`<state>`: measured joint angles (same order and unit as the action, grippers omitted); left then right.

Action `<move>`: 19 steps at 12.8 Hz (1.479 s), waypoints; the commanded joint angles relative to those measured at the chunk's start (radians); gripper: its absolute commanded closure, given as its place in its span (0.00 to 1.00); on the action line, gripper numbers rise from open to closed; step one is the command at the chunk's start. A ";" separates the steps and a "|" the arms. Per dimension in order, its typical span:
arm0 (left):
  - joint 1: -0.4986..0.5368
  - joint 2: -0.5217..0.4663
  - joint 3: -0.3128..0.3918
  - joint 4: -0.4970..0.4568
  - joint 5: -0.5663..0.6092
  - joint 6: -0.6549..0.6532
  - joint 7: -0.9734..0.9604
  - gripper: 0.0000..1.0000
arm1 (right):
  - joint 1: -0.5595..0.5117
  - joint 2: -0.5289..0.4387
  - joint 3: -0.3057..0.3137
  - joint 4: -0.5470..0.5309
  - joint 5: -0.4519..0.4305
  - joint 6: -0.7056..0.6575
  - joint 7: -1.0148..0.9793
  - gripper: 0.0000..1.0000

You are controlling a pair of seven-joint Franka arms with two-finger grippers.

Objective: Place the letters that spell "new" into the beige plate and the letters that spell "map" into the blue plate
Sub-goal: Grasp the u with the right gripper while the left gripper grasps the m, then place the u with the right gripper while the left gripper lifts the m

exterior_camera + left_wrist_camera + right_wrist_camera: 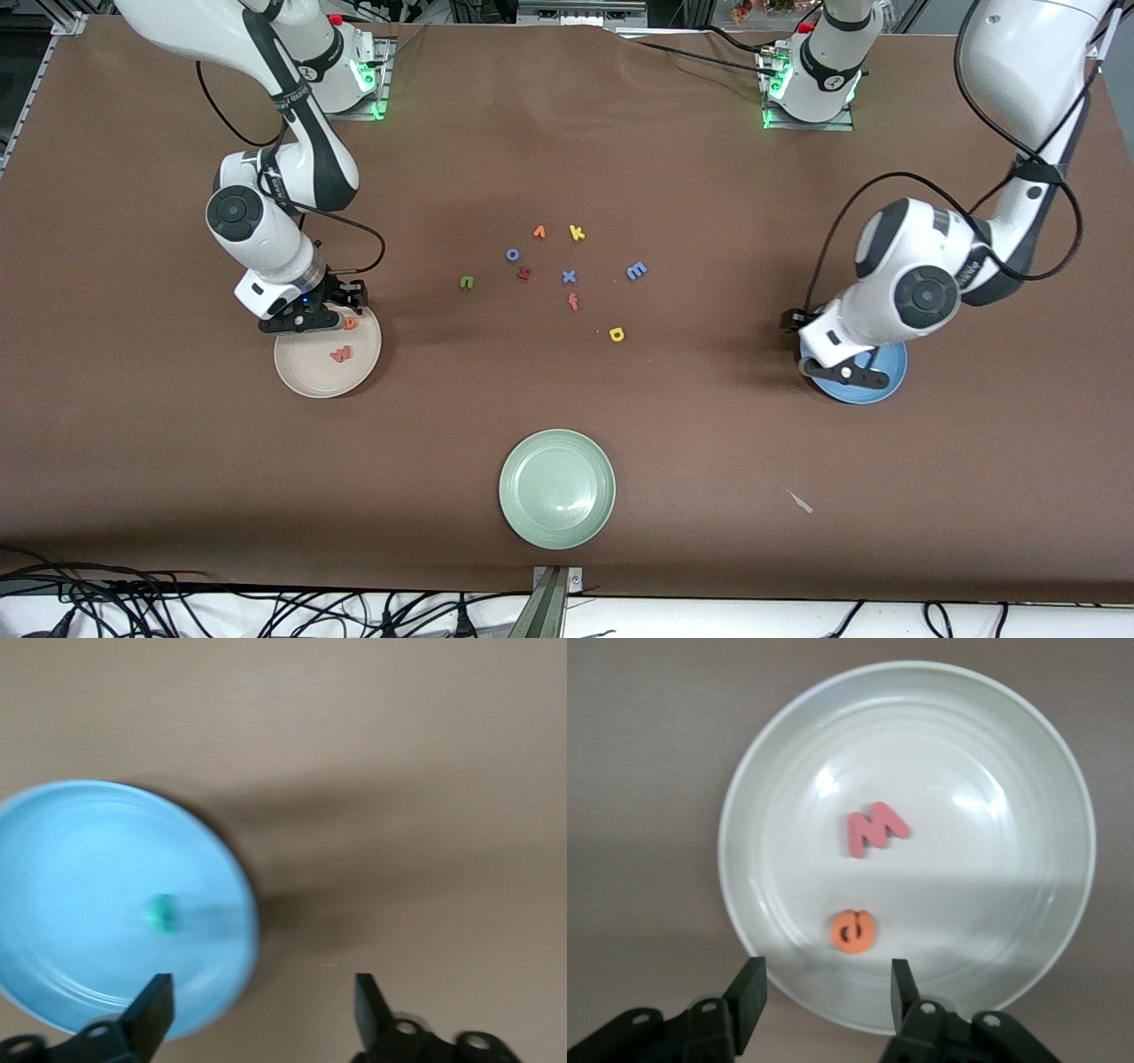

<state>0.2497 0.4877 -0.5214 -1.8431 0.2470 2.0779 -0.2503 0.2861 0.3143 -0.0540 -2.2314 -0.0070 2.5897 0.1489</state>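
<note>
The right gripper (824, 992) hangs over the beige plate (306, 381), at the edge of it farthest from the front camera, its fingers parted and holding nothing. In the plate lie the salmon-red w (875, 828) near the middle and the orange e (852, 931) close to the rim just under the fingertips; the two letters are apart, and most of the plate floor around them is bare.

The left gripper (261, 1010) hangs over the edge of the blue plate (886, 377) at the left arm's end of the table, jaws spread wide and empty. One finger (152, 1010) sits above the plate's floor, the other above bare table just outside the rim. The teal p (161, 912) lies alone in that plate, well inside its rim.

The remaining letters sit in a loose cluster on the table (567, 142) between the two arms. The green n (466, 282) is at the cluster's edge toward the right arm, with open cloth between it and the beige plate. The blue m (636, 271) is at the edge toward the left arm, and the yellow a (617, 334) lies nearest the front camera, apart from the others. A pale green plate (556, 489) sits nearer the front camera, well clear of the cluster.
</note>
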 commanded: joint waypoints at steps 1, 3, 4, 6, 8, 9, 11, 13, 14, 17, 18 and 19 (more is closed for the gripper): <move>-0.015 -0.018 -0.107 -0.060 -0.022 0.048 -0.230 0.00 | -0.004 -0.026 0.101 0.006 0.001 -0.014 0.172 0.35; -0.027 -0.017 -0.181 -0.147 -0.020 0.188 -0.416 0.00 | -0.002 -0.018 0.158 0.009 0.001 -0.013 0.320 0.35; -0.058 -0.020 -0.186 -0.209 -0.012 0.291 -0.500 0.00 | -0.001 -0.011 0.195 0.010 -0.001 -0.013 0.402 0.35; -0.119 -0.006 -0.186 -0.280 0.090 0.410 -0.689 0.00 | 0.008 0.008 0.265 0.010 -0.019 0.012 0.550 0.35; -0.171 0.041 -0.186 -0.281 0.220 0.416 -0.879 0.00 | 0.024 0.031 0.276 0.010 -0.027 0.047 0.596 0.35; -0.190 0.069 -0.186 -0.275 0.276 0.416 -0.955 0.00 | 0.027 0.040 0.289 0.009 -0.028 0.064 0.618 0.34; -0.207 0.109 -0.184 -0.266 0.357 0.416 -1.085 0.00 | 0.053 0.075 0.290 0.003 -0.063 0.113 0.661 0.34; -0.227 0.144 -0.183 -0.234 0.368 0.415 -1.183 0.00 | 0.070 0.112 0.290 0.001 -0.125 0.150 0.716 0.34; -0.231 0.158 -0.181 -0.222 0.370 0.413 -1.234 0.00 | 0.070 0.124 0.290 0.001 -0.157 0.162 0.741 0.34; -0.248 0.170 -0.181 -0.205 0.362 0.407 -1.300 0.02 | 0.070 0.146 0.290 0.001 -0.206 0.172 0.771 0.34; -0.272 0.172 -0.174 -0.202 0.360 0.407 -1.337 0.04 | 0.070 0.147 0.290 -0.001 -0.206 0.171 0.771 0.34; -0.279 0.172 -0.169 -0.202 0.360 0.407 -1.366 0.06 | 0.070 0.151 0.290 -0.001 -0.206 0.173 0.771 0.35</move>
<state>0.0061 0.6478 -0.7046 -2.0700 0.5790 2.4935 -1.5383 0.3574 0.4643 0.2340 -2.2267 -0.1893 2.7461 0.8964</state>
